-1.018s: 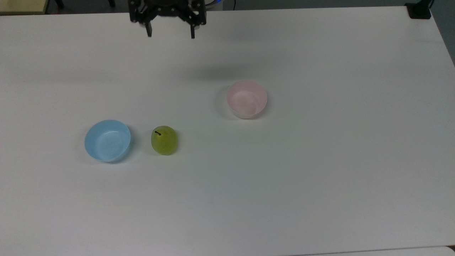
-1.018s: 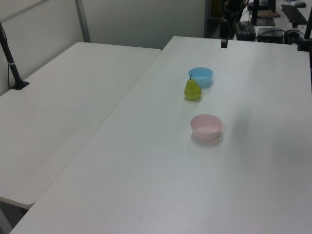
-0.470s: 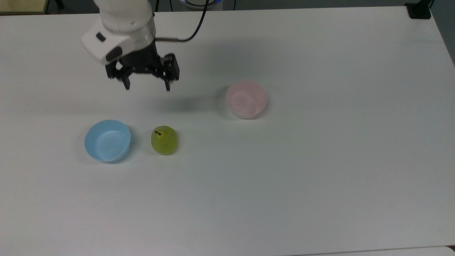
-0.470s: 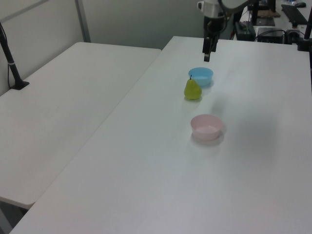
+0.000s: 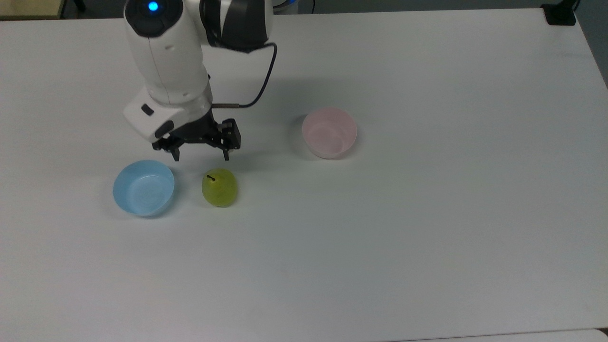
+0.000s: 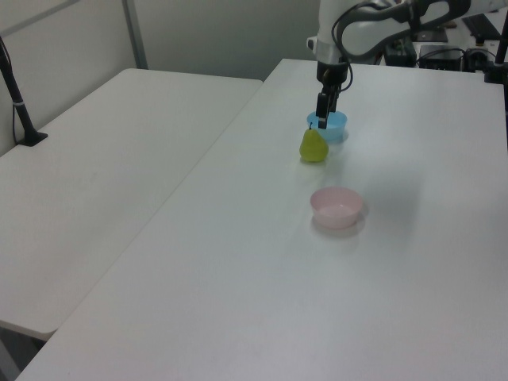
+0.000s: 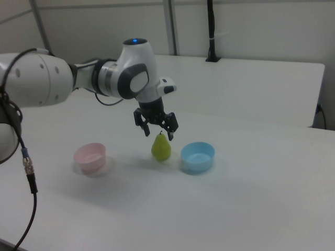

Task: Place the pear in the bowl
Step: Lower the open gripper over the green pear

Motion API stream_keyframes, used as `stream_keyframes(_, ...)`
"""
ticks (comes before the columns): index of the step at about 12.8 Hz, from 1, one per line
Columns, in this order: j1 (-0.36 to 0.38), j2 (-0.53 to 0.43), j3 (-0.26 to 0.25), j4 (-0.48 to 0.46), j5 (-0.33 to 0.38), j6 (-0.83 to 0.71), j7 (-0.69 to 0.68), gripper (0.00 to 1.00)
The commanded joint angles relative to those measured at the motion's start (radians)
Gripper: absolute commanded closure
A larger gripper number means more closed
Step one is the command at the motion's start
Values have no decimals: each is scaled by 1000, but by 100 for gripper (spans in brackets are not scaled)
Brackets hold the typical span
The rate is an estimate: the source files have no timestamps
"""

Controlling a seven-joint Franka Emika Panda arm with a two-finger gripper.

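Two spread end effector [image 5: 202,156] fingers hover above the rounded, smooth pear [image 5: 219,187] — untouched.

Beside the small yellow-green pear [image 5: 219,187], the light blue plastic bowl [image 5: 143,187] crowds the top view's left; bare white table [image 5: 427,213] lies open toward the pale pink plastic bowl [image 5: 329,132].

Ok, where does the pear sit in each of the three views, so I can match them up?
Top view: pear left of centre, just right of the blue bowl.
Left view: pear upper middle, in front of the blue bowl, below the gripper.
Right view: pear at centre, left of the blue bowl.
Shared landmark: the blue bowl beside it.
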State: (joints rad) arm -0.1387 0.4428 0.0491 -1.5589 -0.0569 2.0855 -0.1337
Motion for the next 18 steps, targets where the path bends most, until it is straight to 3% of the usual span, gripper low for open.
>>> stream_keyframes(1, 19, 82, -3, 25, -29, 97, -26, 0)
stream_keyframes(8, 47, 122, -2, 20, -32, 174, -17, 0)
stream_keyframes(10, 57, 123, -2, 19, -32, 188, -18, 13)
stream_keyframes(11, 57, 123, -2, 19, -32, 188, -20, 29)
stream_keyframes(15, 51, 113, -2, 17, -31, 182, -27, 63)
stream_keyframes(18, 50, 67, -3, 8, -29, 165, -18, 68)
